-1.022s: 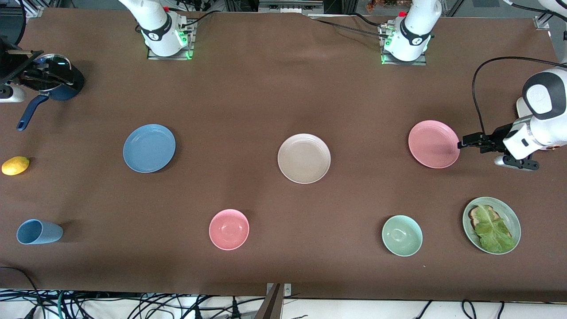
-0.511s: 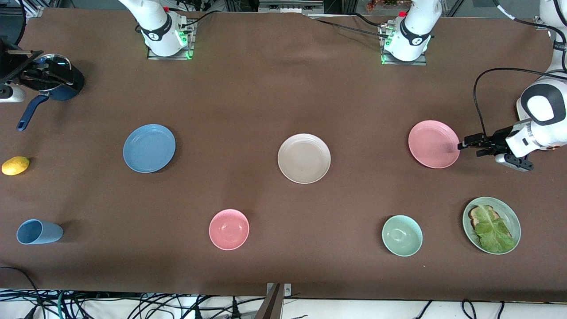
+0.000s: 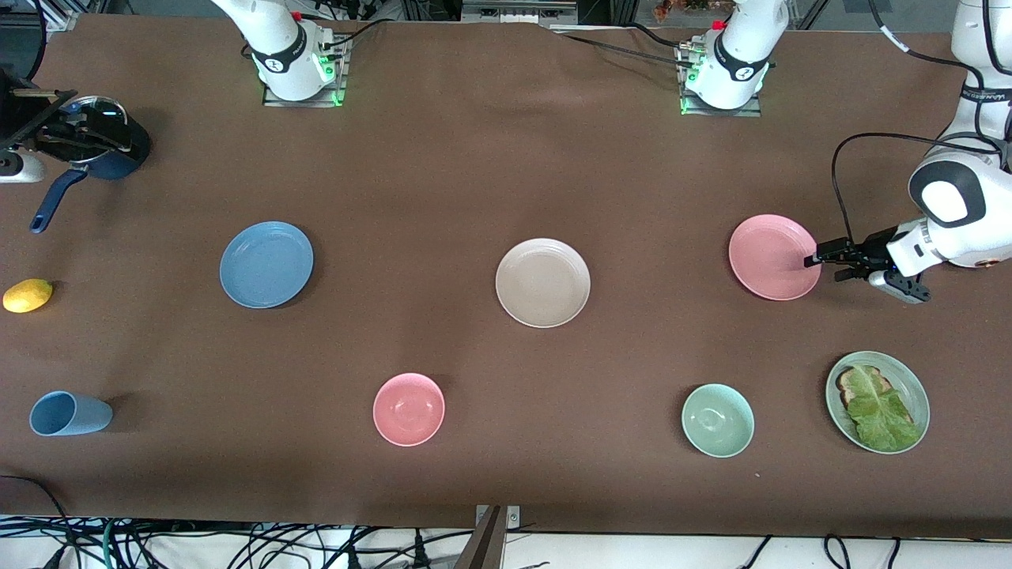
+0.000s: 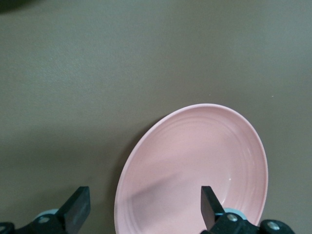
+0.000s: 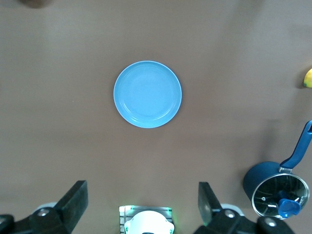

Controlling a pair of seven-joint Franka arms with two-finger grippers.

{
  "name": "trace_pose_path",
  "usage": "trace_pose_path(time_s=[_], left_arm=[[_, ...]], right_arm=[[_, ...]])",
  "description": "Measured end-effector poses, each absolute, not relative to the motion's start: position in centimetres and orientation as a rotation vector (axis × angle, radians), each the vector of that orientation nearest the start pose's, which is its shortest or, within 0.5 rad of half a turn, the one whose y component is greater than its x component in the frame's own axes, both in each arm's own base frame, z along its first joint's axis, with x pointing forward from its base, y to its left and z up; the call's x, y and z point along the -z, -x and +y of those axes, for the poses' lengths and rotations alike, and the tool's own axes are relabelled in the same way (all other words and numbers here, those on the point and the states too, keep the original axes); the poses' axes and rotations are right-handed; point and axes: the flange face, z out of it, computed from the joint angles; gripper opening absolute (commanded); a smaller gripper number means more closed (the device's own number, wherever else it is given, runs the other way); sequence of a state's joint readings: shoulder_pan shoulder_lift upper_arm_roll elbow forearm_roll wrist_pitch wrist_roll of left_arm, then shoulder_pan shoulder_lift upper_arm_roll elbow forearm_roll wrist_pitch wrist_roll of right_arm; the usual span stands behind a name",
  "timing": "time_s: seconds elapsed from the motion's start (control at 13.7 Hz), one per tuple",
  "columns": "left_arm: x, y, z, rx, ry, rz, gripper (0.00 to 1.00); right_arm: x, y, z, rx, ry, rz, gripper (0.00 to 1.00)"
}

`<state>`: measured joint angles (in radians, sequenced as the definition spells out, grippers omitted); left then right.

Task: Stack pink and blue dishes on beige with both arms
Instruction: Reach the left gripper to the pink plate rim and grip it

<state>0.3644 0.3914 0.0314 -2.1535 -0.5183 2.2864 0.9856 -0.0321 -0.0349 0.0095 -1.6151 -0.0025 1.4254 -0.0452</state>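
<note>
A brown tabletop [image 3: 443, 158] holds three flat plates in a row. The beige plate [image 3: 543, 282] sits in the middle. The blue plate [image 3: 266, 264] lies toward the right arm's end, the pink plate [image 3: 774, 257] toward the left arm's end, each well apart from the beige one.

The left hand [image 3: 814, 258] is low at the pink plate's rim, on the edge toward the left arm's end of the tabletop, its fingers [image 4: 78, 210] spread wide with the rim between them (whether they touch it I cannot tell). Nothing is gripped.

The right hand [image 5: 141, 207] is seen at the left edge of the front view; its wrist view looks straight down on the blue plate from high up, fingers apart and empty.

Nearer the camera sit a blue cup [image 3: 67, 413], a pink bowl [image 3: 409, 408], a green bowl [image 3: 717, 420] and a green plate [image 3: 915, 387] with toast and lettuce. A lemon [image 3: 28, 295] and a dark blue pot [image 3: 103, 146] lie at the right arm's end
</note>
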Motion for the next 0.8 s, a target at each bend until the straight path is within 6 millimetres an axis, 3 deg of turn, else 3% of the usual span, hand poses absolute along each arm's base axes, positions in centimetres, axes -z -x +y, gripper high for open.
trace_pose_path(time_s=[0.36, 0.51, 0.58, 0.8], left_arm=[[-18.1, -48.1, 20.8, 0.145, 3.532, 0.446, 1.00], [-18.1, -48.0, 21.0, 0.150, 3.530, 0.454, 0.85], [-18.1, -48.0, 21.0, 0.150, 3.529, 0.456, 0.85], [-18.1, -48.0, 21.0, 0.151, 3.529, 0.457, 0.70]], right_arm=[[-61.1, -52.7, -1.2, -0.243, 3.130, -0.035, 1.00], [-61.1, -52.7, -1.2, -0.243, 3.130, -0.035, 1.00], [-61.1, -52.7, -1.2, -0.243, 3.130, -0.035, 1.00], [-61.1, -52.6, -1.2, -0.243, 3.129, -0.034, 1.00]])
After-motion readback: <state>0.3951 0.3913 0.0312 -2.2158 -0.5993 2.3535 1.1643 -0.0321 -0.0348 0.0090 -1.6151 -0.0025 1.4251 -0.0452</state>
